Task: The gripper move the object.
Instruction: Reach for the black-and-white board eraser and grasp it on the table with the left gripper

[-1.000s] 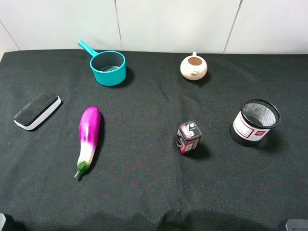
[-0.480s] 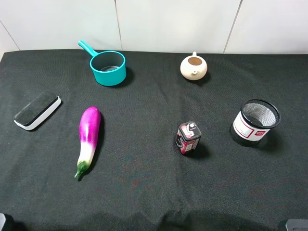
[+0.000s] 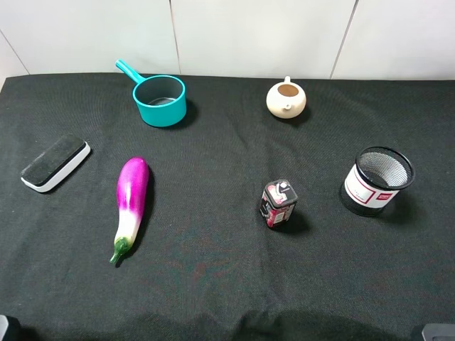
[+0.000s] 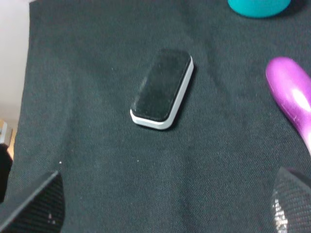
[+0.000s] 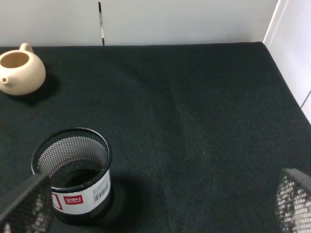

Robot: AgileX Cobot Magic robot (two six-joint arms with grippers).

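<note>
The board eraser (image 3: 55, 163), with black felt top and white base, lies flat at the left of the black cloth, left of the eggplant (image 3: 131, 202). In the left wrist view the eraser (image 4: 162, 88) lies ahead of my left gripper (image 4: 165, 208), which is open and empty, with its fingertips (image 4: 36, 206) far apart and well clear of the eraser. My right gripper (image 5: 160, 208) is open and empty, near the mesh pen cup (image 5: 75, 172). In the exterior high view only dark corners of the arms show at the bottom edge.
A teal saucepan (image 3: 159, 99) and a cream teapot (image 3: 286, 99) stand at the back. A small red-black can (image 3: 277, 203) stands right of centre. The mesh cup (image 3: 377, 180) is at the right. The cloth's left edge (image 4: 24, 73) runs well left of the eraser.
</note>
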